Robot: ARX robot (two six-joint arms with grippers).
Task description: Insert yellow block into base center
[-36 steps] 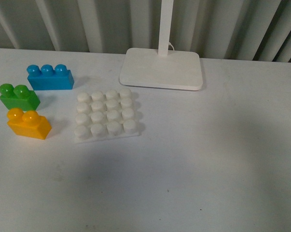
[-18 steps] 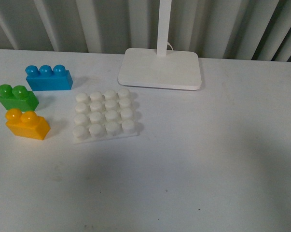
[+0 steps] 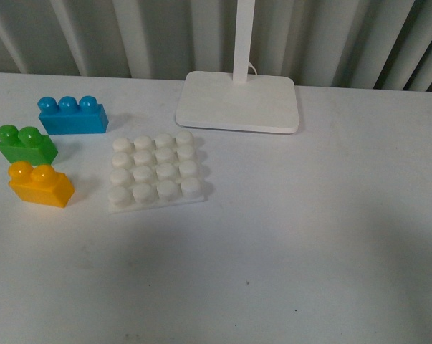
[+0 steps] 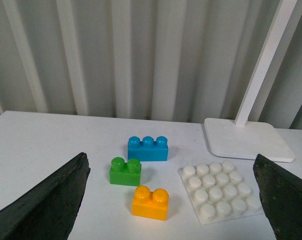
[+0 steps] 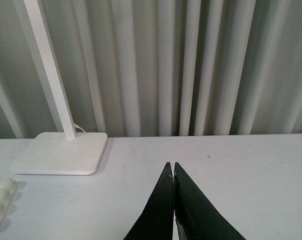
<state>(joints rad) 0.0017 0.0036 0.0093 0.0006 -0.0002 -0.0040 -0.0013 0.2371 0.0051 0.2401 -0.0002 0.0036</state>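
The yellow block (image 3: 41, 185) sits on the table (image 3: 309, 236) just left of the base (image 3: 155, 172), its long axis running left to right. The left gripper (image 4: 171, 161), spread wide and empty, faces it and is nearer; the right gripper (image 5: 173, 168) is pinched together.

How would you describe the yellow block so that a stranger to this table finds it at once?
From the white lamp foot at the back, come forward to the studded base. Three bricks stand to its left; the yellow block is the nearest one, two-studded like the green brick but orange-yellow.
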